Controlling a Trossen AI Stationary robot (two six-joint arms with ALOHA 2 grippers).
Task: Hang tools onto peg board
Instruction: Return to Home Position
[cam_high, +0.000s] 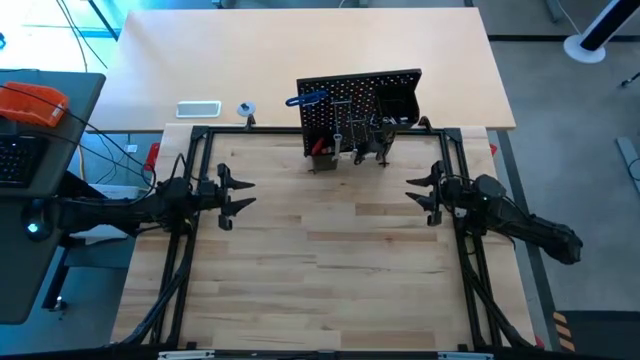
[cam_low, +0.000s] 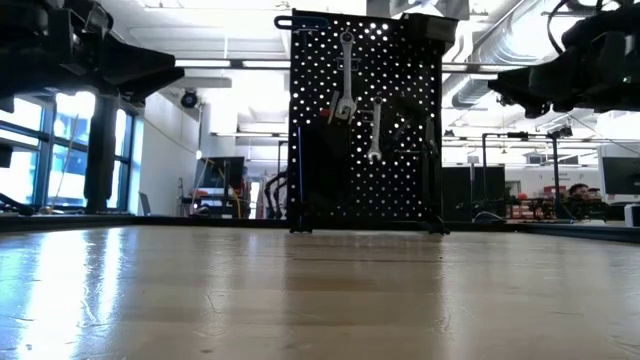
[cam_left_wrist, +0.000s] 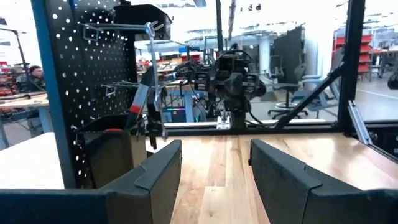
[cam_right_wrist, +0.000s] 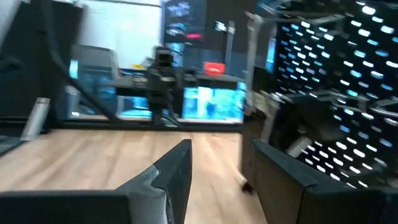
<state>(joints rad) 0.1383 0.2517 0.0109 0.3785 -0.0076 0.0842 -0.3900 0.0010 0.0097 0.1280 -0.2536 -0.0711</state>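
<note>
The peg board (cam_high: 360, 110) stands upright at the table's far edge, a black box bin (cam_high: 397, 100) on its right side. Tools hang from its hooks: a blue-handled bent key (cam_high: 308, 98) at the top left, two silver wrenches (cam_low: 346, 75) (cam_low: 375, 130), and a red-and-black clamp (cam_left_wrist: 140, 99) lower down. My left gripper (cam_high: 240, 195) is open at the table's left, pointing level toward the right. My right gripper (cam_high: 420, 192) is open at the table's right, pointing toward the left. Neither has anything between its fingers (cam_left_wrist: 214, 162) (cam_right_wrist: 221, 165).
A black metal frame (cam_high: 200, 135) runs around the wooden work surface. Beyond it, on the far table, lie a white rectangular tray (cam_high: 198, 109) and a small tape roll (cam_high: 246, 109). A wide stretch of bare wood (cam_high: 330, 270) lies between the grippers. A person (cam_left_wrist: 34, 74) sits in the room beyond.
</note>
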